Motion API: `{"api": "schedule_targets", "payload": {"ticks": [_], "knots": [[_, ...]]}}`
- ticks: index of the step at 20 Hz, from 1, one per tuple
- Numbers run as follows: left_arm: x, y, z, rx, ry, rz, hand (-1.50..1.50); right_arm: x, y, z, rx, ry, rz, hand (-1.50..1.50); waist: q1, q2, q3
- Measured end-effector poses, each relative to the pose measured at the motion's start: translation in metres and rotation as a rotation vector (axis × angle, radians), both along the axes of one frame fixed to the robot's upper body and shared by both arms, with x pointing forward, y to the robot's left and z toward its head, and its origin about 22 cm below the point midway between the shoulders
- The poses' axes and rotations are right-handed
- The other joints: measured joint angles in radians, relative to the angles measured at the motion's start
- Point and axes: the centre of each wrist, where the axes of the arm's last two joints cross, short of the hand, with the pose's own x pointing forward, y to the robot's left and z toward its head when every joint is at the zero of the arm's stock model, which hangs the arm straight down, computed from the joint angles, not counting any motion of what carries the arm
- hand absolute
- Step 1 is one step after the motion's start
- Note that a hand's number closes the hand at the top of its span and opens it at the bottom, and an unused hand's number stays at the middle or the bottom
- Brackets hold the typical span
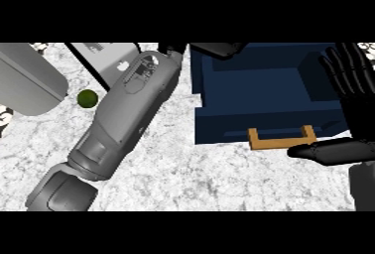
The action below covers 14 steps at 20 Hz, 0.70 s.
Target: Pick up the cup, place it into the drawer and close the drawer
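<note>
White marbled counter (219,183) fills the view.

Items, left to right:
- One grey appliance (26,79) at the upper left edge, partly out of view.
- One small green fruit (88,98) just beside it, on the counter.
- One pale box (110,57) behind the fruit, partly hidden by the arm.
- One left forearm (121,119) running from the lower left up to the drawer's rear left corner.
- One left hand (219,48) over that corner. It is mostly cut off at the top of the view, so I cannot tell whether it is open, closed or clamped on anything.
- One navy drawer (219,131), pulled open, with one wooden handle (282,143) on its front.
- One right hand (355,84) at the right edge, spread open and resting with fingers up. It holds nothing, and its thumb lies just beside the handle's right end.

Cup: none in view. It is not on the visible counter and not in the visible part of the drawer. It may be hidden in or under the left hand, but this cannot be confirmed.

Progress, as judged:
- The pick-up is probably done, and the placing appears to be under way above the drawer's back.
- Release of the cup is not confirmed.
- The drawer is open, so closing it is left to do.
</note>
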Motion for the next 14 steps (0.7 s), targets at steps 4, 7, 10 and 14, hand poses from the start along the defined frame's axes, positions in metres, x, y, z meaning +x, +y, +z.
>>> {"api": "schedule_targets", "payload": {"ticks": [4,7,10,14], "knots": [[0.003,-0.010,-0.003,0.069,0.062,0.037,1.50,0.006,0.000,0.003,0.000,-0.008,0.019,-1.50,-0.026,0.008,0.001],[0.004,-0.012,-0.012,0.129,0.114,0.026,1.50,0.009,0.005,0.012,0.002,-0.024,0.042,-1.50,-0.050,0.014,0.001],[0.005,-0.009,-0.026,0.197,0.163,0.006,1.50,0.010,0.006,0.013,-0.003,-0.030,0.061,-1.50,-0.074,0.020,0.001],[0.003,-0.007,-0.039,0.255,0.210,-0.013,-1.50,0.014,0.015,0.013,-0.004,-0.041,0.092,-1.50,-0.103,0.028,0.002]]}}
